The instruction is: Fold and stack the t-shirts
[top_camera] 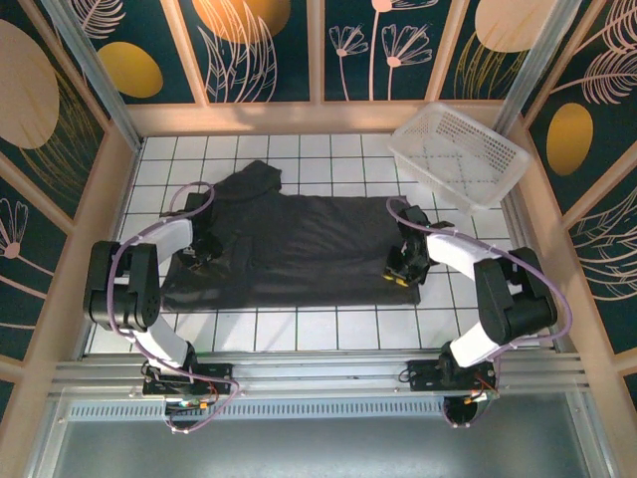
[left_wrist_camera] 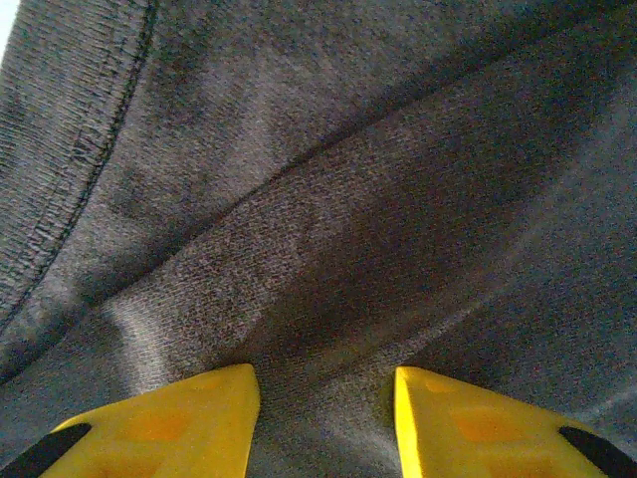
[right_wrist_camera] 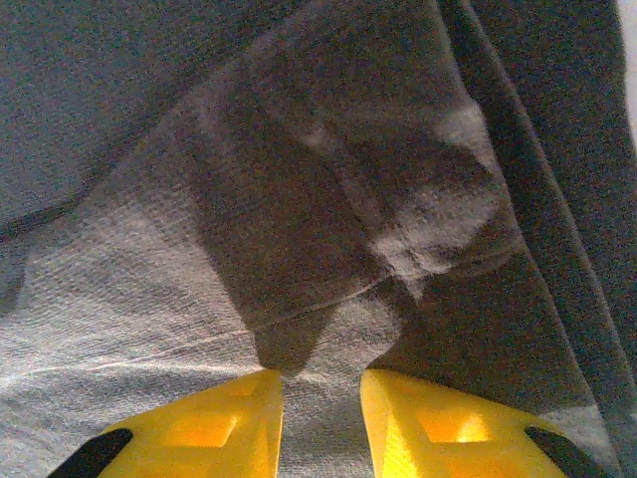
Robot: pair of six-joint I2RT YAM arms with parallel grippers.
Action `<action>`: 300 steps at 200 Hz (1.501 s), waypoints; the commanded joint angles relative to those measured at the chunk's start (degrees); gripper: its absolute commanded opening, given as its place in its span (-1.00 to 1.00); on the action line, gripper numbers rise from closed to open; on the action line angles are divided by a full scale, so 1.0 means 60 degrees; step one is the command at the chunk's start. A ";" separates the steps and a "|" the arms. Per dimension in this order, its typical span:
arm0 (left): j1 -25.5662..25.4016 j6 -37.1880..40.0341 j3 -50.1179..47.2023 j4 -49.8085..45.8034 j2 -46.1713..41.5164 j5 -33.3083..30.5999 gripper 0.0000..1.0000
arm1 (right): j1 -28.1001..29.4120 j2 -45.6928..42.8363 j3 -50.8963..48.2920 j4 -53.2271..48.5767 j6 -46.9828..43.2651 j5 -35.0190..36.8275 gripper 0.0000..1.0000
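Note:
One dark charcoal t-shirt [top_camera: 299, 244] lies spread flat across the white tiled table, with a sleeve bunched at its far left. My left gripper [top_camera: 199, 257] presses down on the shirt's left side. In the left wrist view its yellow fingers [left_wrist_camera: 189, 423] stand wide open and hold nothing, and a crease runs across the cloth beyond them. My right gripper [top_camera: 401, 274] sits on the shirt's near right corner. There its jaws [right_wrist_camera: 320, 388] stand narrow, parted over the t-shirt [right_wrist_camera: 249, 199] and pinching nothing.
A white perforated plastic basket [top_camera: 458, 154] stands tilted at the back right corner, just beyond the shirt. Wooden walls frame the table [top_camera: 328, 329] on three sides. Bare tiles run along the near edge in front of the shirt.

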 commanded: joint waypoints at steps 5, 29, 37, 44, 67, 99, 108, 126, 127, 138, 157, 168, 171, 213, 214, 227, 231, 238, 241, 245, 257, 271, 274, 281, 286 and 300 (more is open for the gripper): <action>0.0266 -0.0062 -0.0089 -0.1337 -0.0316 -0.0891 -0.18 | 0.0075 -0.0287 -0.0314 -0.1620 0.0423 0.0166 -0.38; 0.0258 -0.0342 0.1516 -0.1459 -0.0317 -0.0899 -0.09 | 0.0089 -0.0718 0.0544 -0.1332 0.0548 0.0246 -0.32; 0.0258 -0.0347 0.2156 -0.1254 -0.0141 -0.0557 -0.09 | 0.0097 -0.0904 0.0870 -0.1003 0.0527 0.0302 -0.28; 0.0258 -0.0313 0.2719 -0.0965 0.0064 -0.0189 -0.08 | 0.0082 -0.0986 0.1165 -0.0699 0.0460 0.0434 -0.26; 0.0192 0.0125 0.4646 0.0082 0.1319 0.0943 -0.07 | -0.0116 -0.0581 0.1952 0.0599 0.0009 0.0438 -0.22; -0.0126 0.0822 0.7880 0.0486 0.3539 0.1829 0.01 | -0.0447 0.0860 0.3146 0.1545 -0.0228 0.0655 -0.22; -0.0269 0.0990 0.8691 0.0495 0.4132 0.1954 0.02 | -0.0483 0.1311 0.3504 0.1747 -0.0243 0.0742 -0.22; -0.0515 0.1264 1.0123 0.0150 0.5264 0.1812 0.08 | -0.0563 0.2167 0.4273 0.1683 -0.0067 0.1195 -0.23; -0.0531 0.1274 1.0187 0.0135 0.5322 0.1797 0.09 | -0.0567 0.2216 0.4318 0.1679 -0.0052 0.1219 -0.23; -0.0640 0.1341 1.0689 -0.0028 0.5859 0.1700 0.12 | -0.0656 0.2575 0.4645 0.1734 0.0148 0.1406 -0.22; -0.0867 0.1274 1.0918 0.0188 0.6477 0.1722 0.15 | -0.0801 0.3125 0.5087 0.2208 0.0313 0.1565 -0.22; -0.0995 0.1253 1.0924 0.0363 0.6676 0.1629 0.16 | -0.0869 0.3442 0.5396 0.2428 0.0329 0.1599 -0.22; -0.1025 0.1247 1.0933 0.0420 0.6728 0.1581 0.17 | -0.0888 0.3559 0.5528 0.2483 0.0328 0.1596 -0.22; -0.1104 0.1341 1.1535 -0.0010 0.7513 0.0735 0.20 | -0.0977 0.4615 0.6883 0.2087 0.0416 0.1618 -0.23; -0.1104 0.1349 1.1544 -0.0011 0.7524 0.0731 0.20 | -0.0977 0.4615 0.6883 0.2087 0.0416 0.1618 -0.23; -0.1104 0.1387 1.1619 0.0054 0.7656 0.0746 0.20 | -0.0980 0.4733 0.7022 0.1977 0.0442 0.1692 -0.23; -0.1104 0.1390 1.1651 0.0069 0.7712 0.0781 0.19 | -0.0973 0.4752 0.7021 0.1948 0.0456 0.1714 -0.23; -0.1104 0.1405 1.1767 0.0015 0.7849 0.0843 0.16 | -0.0990 0.4800 0.7001 0.1910 0.0486 0.1754 -0.23; -0.1104 0.1415 1.1824 -0.0005 0.7911 0.0856 0.15 | -0.0983 0.4808 0.6979 0.1888 0.0499 0.1782 -0.23; -0.1104 0.1416 1.1928 -0.0083 0.8020 0.0883 0.13 | -0.0999 0.4814 0.6953 0.1869 0.0524 0.1797 -0.24; -0.1101 0.1430 1.2203 -0.0273 0.8264 0.0971 0.07 | -0.1005 0.4790 0.6824 0.1726 0.0669 0.1990 -0.24; -0.1104 0.1494 1.2385 -0.0392 0.8453 0.1039 -0.08 | -0.1013 0.4654 0.6581 0.1650 0.0859 0.2291 -0.24; -0.1101 0.1503 1.2396 -0.0393 0.8484 0.1038 -0.12 | -0.1002 0.4603 0.6507 0.1620 0.0932 0.2394 -0.24; -0.1104 0.1508 1.2425 -0.0392 0.8501 0.1035 -0.24 | -0.1003 0.4529 0.6369 0.1558 0.1065 0.2531 -0.23; -0.1104 0.1518 1.2440 -0.0391 0.8501 0.1009 -0.32 | -0.1008 0.4448 0.6225 0.1508 0.1199 0.2628 -0.23; -0.1104 0.1504 1.2601 -0.0460 0.8494 0.0762 -0.58 | -0.1006 0.4312 0.5872 0.1503 0.1456 0.2790 -0.22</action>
